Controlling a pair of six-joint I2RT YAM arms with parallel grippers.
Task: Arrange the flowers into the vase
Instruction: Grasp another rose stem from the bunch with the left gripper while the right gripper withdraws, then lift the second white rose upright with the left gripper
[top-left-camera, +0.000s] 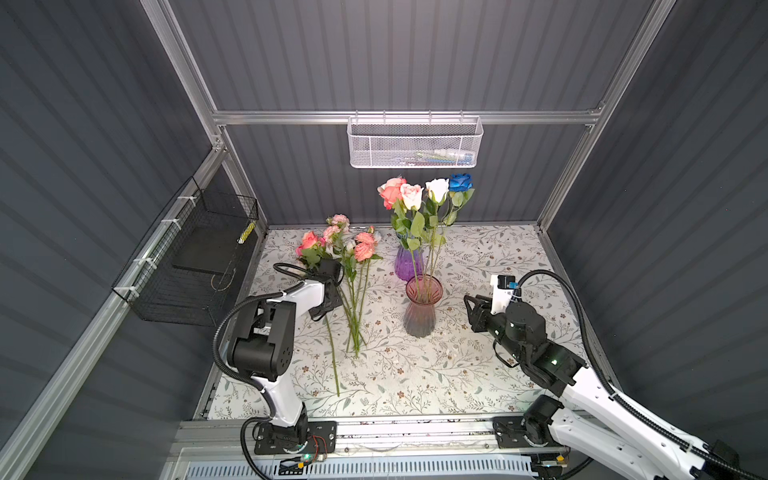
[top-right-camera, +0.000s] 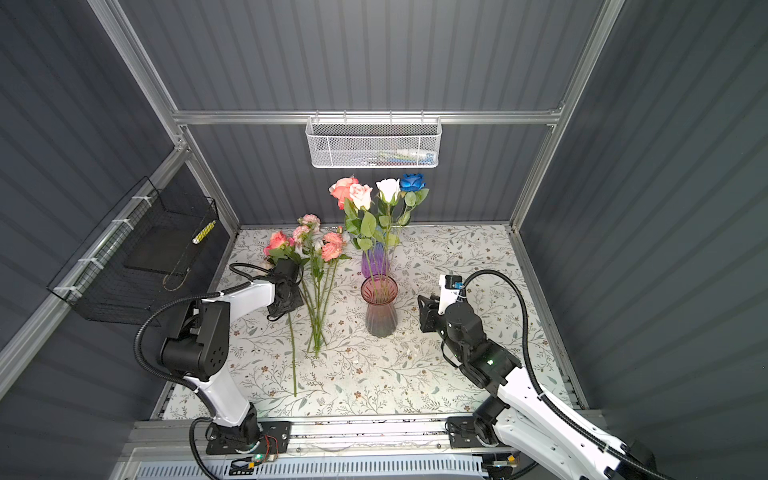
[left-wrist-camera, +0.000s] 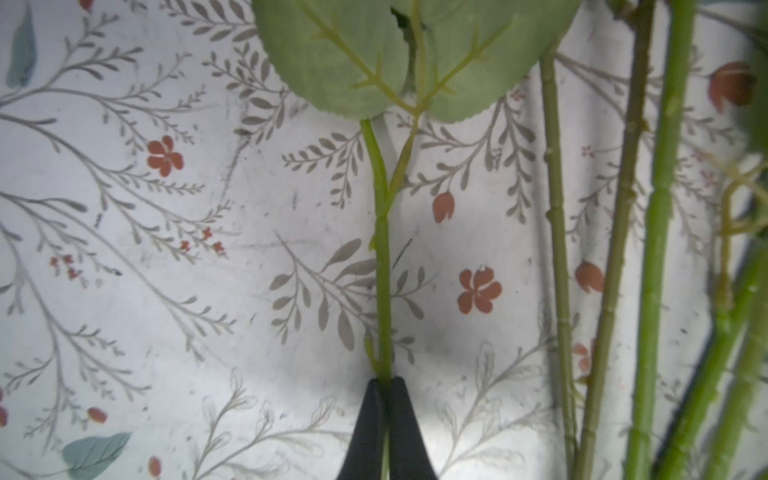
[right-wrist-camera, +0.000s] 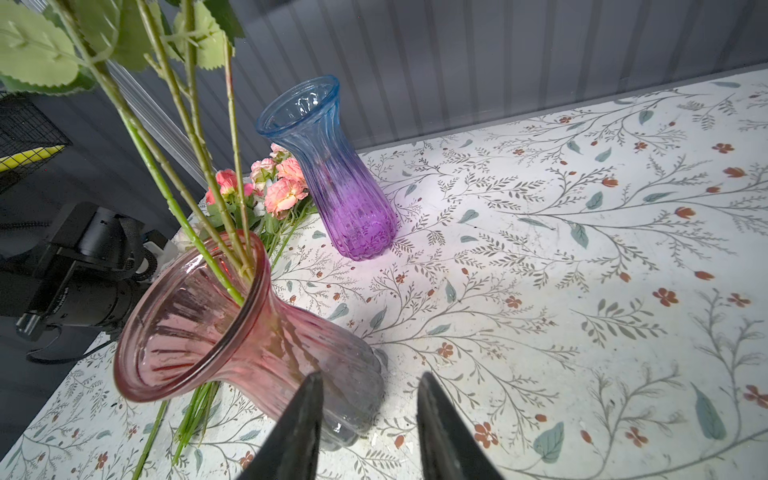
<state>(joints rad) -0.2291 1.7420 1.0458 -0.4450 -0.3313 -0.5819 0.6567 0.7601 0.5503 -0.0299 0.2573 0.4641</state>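
Several flowers (top-left-camera: 419, 195) with coral, pink, white and deep blue heads stand in the pink glass vase (top-left-camera: 422, 307) (right-wrist-camera: 232, 332) at mid-table. More pink and coral flowers (top-left-camera: 353, 249) lie on the table to its left, stems toward the front. My left gripper (left-wrist-camera: 384, 380) (top-left-camera: 324, 311) is shut on the thin green stem (left-wrist-camera: 383, 291) of a lying rose. My right gripper (right-wrist-camera: 370, 378) (top-left-camera: 469, 313) stands open just right of the vase, with nothing between its fingers.
A blue-to-purple glass vase (top-left-camera: 408, 264) (right-wrist-camera: 332, 183) stands empty behind the pink one. A white mesh basket (top-left-camera: 415, 143) hangs on the back rail and a black wire basket (top-left-camera: 195, 257) on the left wall. Several loose stems (left-wrist-camera: 656, 249) lie close beside the held one.
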